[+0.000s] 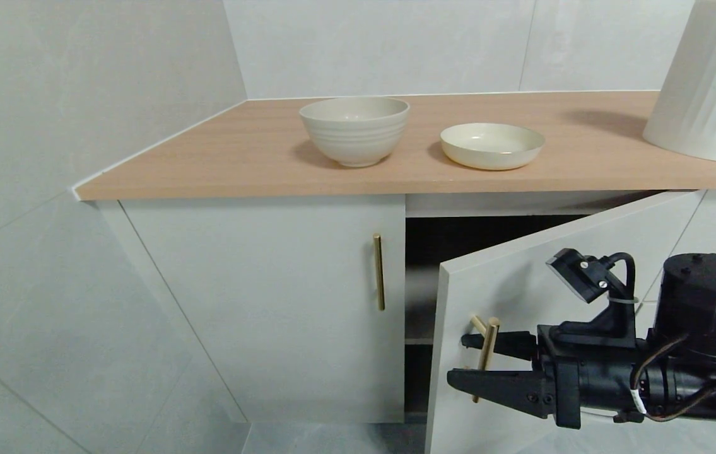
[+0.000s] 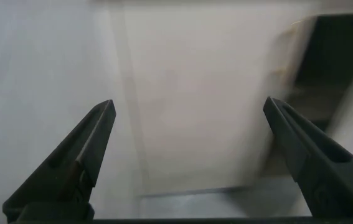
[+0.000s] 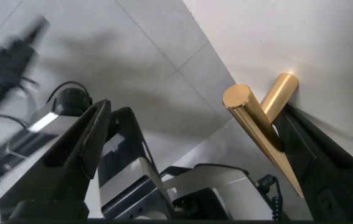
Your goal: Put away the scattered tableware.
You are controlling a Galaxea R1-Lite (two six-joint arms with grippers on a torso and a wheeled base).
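A cream ribbed bowl (image 1: 354, 129) and a shallow cream plate (image 1: 492, 145) stand side by side on the wooden countertop (image 1: 238, 157). Below them, the right cabinet door (image 1: 585, 252) hangs partly open. My right gripper (image 1: 474, 360) is open at that door's gold handle (image 1: 489, 350), one finger on each side of the bar. In the right wrist view the handle (image 3: 257, 124) lies close to one finger of the open right gripper (image 3: 195, 112). My left gripper (image 2: 188, 106) is open, holds nothing, and faces the closed left door (image 2: 195, 106).
A tall white ribbed container (image 1: 711, 82) stands on the counter's right end. The left cabinet door (image 1: 269, 302) is closed, with its gold handle (image 1: 379, 271) at its right edge. The dark cabinet opening (image 1: 452, 239) shows between the doors. Tiled walls close off the left and back.
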